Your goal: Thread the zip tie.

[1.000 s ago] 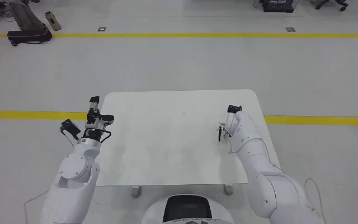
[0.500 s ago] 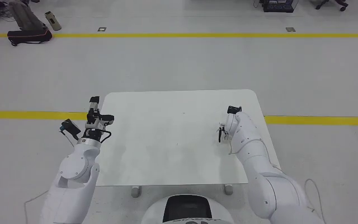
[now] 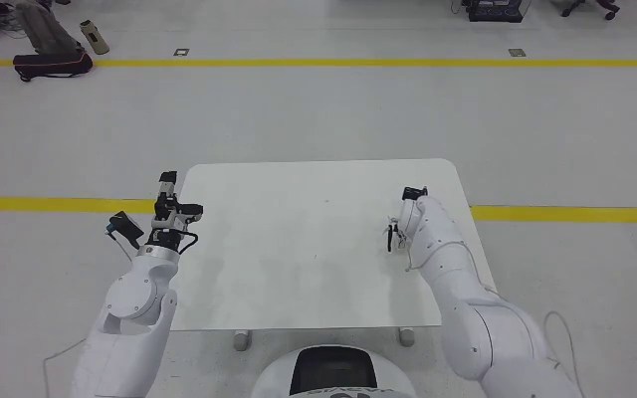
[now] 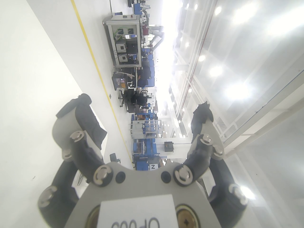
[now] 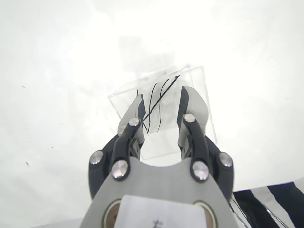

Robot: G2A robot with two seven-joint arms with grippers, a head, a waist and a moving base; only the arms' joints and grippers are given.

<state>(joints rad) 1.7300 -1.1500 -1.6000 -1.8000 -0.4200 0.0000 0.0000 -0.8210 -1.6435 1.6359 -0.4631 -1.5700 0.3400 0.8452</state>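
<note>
While the right gripper [image 5: 162, 92] hangs released over a clear plastic tray [image 5: 197, 78] on the white table [image 3: 299, 269], its jaws stand spread with nothing in them. A few thin black zip ties [image 5: 156, 103] lie loose in the tray straight below the gap. Most of the straps run lengthwise between the two fingers, and one slants across until its end comes close under one pad; we cannot tell whether it touches. We judge the ties to be very light, springy and slick, flat straps that bend readily and may flick away or slide out under a poor pinch. Since they cross one another, closing here could gather up more than one, so we would pick a strap lying apart from the rest. We would pinch it across its flat faces and leave the tail free for threading, though we cannot make out the heads from here. The tray looks light too and may shift if a fingertip pushes its wall. Our left gripper [image 4: 142, 103] waits well apart at the table's opposite edge [image 3: 177, 199], jaws wide, empty, aimed level out at the room.
</note>
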